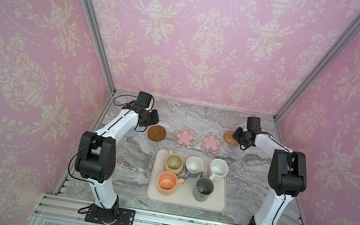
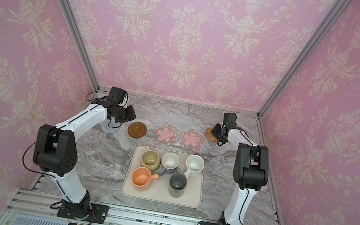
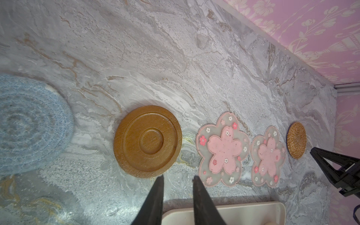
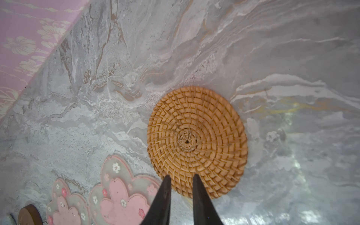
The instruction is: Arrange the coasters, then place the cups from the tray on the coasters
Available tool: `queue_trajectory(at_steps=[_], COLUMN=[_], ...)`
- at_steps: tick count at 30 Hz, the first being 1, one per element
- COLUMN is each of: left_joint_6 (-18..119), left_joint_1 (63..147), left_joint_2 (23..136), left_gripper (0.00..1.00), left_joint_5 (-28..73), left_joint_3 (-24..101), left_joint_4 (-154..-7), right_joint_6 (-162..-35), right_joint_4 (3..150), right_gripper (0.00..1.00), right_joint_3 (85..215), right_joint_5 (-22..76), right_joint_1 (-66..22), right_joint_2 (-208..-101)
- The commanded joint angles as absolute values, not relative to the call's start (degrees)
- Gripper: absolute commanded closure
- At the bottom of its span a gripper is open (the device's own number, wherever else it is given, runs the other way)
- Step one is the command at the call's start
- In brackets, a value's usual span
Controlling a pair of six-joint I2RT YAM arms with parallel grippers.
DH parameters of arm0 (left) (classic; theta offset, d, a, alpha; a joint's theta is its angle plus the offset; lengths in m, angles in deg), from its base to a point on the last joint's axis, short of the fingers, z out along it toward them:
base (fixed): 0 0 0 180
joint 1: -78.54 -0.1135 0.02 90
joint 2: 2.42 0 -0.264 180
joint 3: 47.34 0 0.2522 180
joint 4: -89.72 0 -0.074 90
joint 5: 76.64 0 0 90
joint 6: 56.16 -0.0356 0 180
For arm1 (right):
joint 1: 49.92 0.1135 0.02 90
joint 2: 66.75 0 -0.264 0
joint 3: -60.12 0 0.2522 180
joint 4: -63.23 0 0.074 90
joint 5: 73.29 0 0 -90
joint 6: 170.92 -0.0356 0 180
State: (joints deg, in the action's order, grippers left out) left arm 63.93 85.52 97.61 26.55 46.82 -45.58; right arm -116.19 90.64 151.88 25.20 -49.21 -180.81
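Across the far half of the grey marbled worktop point(image 1: 135, 167), five coasters lie flat in a left-to-right row. From the left they are a blue-grey woven round mat point(image 3: 29, 124), partly hidden under the left arm in both top views, a dark brown grooved disc point(image 1: 157, 133), two translucent pink flower-shaped mats point(image 1: 184, 137) point(image 1: 210, 141) just beside each other, and a tan rattan round mat point(image 4: 196, 140).

Nearer, at the middle, sits the cream-beige rounded-rectangle tray point(image 1: 183, 203) with all five mugs upright on it. The squat olive-yellow mug point(image 1: 173, 164), the lavender mug with a white inside point(image 1: 194, 166) and the white speckled mug point(image 1: 219, 169) stand along its far side. The peach-orange mug point(image 1: 166, 182) and the tall dark grey mug point(image 1: 204, 189) stand along its near side.

The left pincer point(image 3: 178, 176) hangs over the row's left end, its jaws slightly apart and empty. The right pincer point(image 4: 181, 175) hangs at the rattan mat's edge, with a narrow gap between its jaws and nothing in it; I cannot tell whether it touches the mat.
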Motion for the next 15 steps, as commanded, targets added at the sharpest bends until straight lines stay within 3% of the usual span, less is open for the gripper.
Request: queue_trajectory(at_steps=[1, 15], left_joint_6=[63.74, 63.79], left_joint_1=[85.83, 85.84], left_joint_2=[98.20, 103.22], left_gripper=[0.71, 0.71], left_joint_5=[25.83, 27.84], left_joint_3=[46.26, 47.94], left_joint_4=[-44.96, -46.55], right_joint_6=[-119.28, -121.77], right_joint_4=[87.31, 90.29], right_gripper=[0.75, 0.84], right_joint_3=[154.31, 158.27], right_joint_5=[28.01, 25.38], right_joint_1=[-49.27, -47.89], right_joint_2=[-183.43, -189.37])
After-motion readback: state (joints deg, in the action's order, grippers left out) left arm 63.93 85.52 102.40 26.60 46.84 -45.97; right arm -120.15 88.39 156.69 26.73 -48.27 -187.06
